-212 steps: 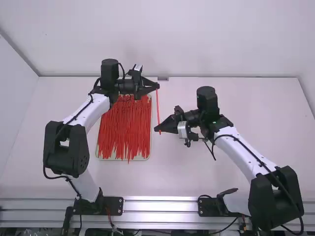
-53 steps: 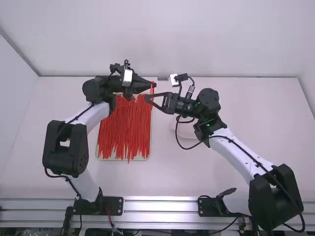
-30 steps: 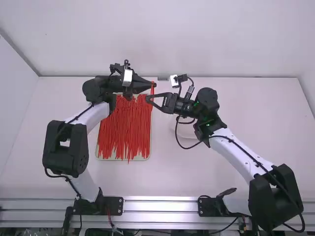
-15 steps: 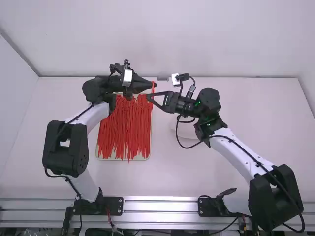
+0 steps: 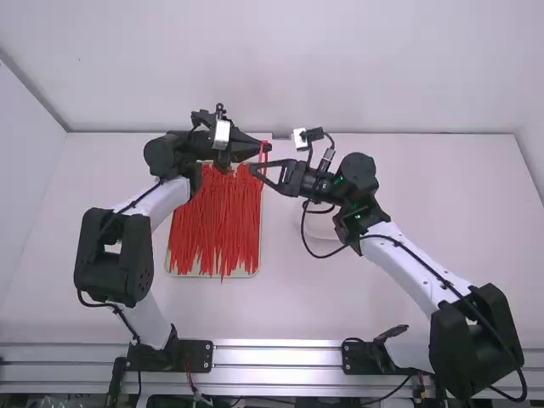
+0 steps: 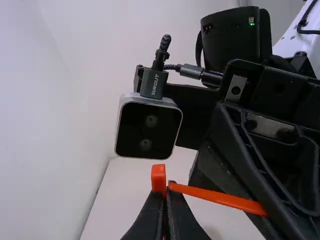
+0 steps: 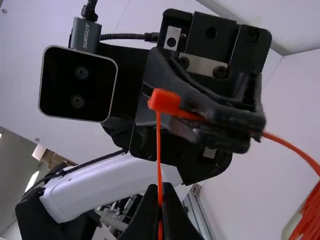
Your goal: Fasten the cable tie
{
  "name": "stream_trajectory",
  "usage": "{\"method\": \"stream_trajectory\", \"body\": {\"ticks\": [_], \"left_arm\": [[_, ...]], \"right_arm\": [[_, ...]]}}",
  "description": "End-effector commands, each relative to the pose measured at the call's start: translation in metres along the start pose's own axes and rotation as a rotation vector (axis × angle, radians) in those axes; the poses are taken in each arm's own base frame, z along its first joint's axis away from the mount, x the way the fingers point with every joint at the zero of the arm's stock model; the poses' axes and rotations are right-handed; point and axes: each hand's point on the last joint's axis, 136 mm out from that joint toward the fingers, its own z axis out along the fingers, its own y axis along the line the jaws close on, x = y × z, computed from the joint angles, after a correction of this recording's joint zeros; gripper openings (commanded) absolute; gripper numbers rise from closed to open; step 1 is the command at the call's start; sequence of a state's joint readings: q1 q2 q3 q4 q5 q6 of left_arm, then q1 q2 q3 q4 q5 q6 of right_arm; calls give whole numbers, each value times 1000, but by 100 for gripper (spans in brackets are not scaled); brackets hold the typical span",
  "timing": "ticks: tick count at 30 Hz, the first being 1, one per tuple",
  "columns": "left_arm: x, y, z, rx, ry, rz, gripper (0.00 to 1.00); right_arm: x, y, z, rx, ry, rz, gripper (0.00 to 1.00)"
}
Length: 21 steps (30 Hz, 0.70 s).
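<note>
Both pairs clamped tight on one red cable tie, in the air over the tray's far end: left fingers at its head, right fingers on the strap. White print on camera plug. Spare ties piled on the tray, on the bench.

Smooth red plastic cable tie; matt white table.
</note>
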<state>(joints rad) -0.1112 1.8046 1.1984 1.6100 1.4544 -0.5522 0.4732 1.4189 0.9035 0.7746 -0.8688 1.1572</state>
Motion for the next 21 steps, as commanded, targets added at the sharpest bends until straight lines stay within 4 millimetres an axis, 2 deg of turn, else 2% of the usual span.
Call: {"method": "stream_trajectory", "body": {"ticks": [1, 21], "left_arm": [[-1, -1, 2, 3, -5, 8, 1], [-1, 2, -2, -12, -2, 10, 1]], "right_arm": [[-4, 0, -3, 1, -13, 5, 0], [-3, 0, -5, -2, 3, 8, 0]]}}
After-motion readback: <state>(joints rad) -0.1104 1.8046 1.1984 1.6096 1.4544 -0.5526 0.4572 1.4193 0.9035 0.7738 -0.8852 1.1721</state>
